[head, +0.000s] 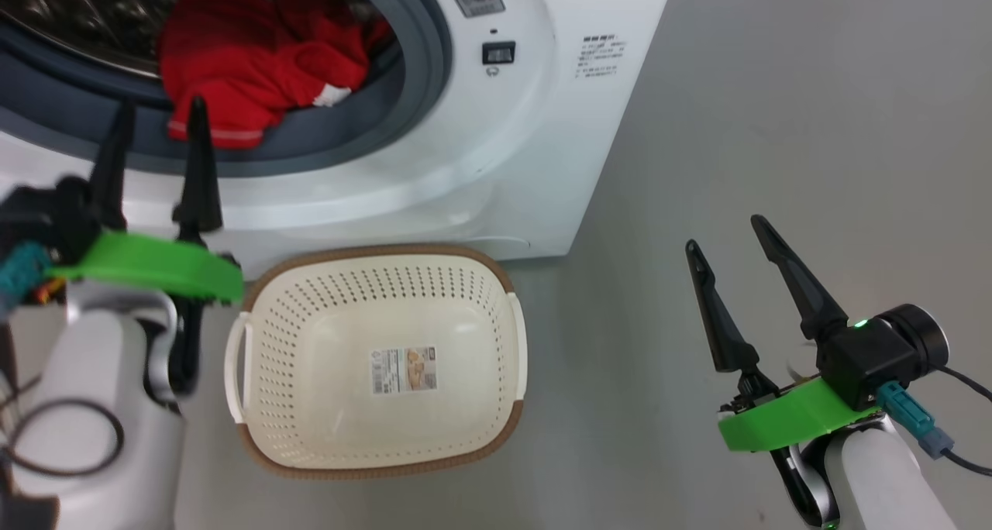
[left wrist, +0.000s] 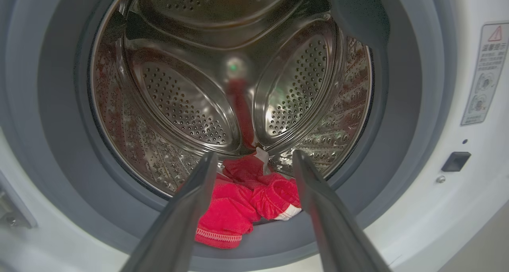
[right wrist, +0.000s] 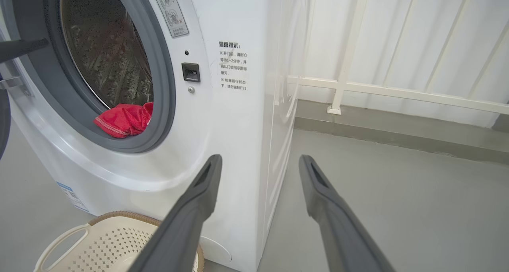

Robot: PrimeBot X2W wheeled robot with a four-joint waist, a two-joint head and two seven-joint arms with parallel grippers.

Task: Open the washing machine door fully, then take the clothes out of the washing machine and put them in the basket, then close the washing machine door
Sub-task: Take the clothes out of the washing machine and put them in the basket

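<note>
Clothes point(head: 256, 65), perhaps two, in washing machine point(head: 527, 127); label point(head: 404, 369) in basket point(head: 310, 305); left gripper point(head: 160, 105), right gripper point(head: 725, 232) agape.

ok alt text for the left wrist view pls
Red clothes lie heaped at the front of a steel drum in a white washing machine, spilling onto its grey seal. The open left gripper points toward them.

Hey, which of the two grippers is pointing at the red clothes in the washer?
The left gripper: its open fingers frame the red clothes in the washer. The right gripper points past its side.
</note>
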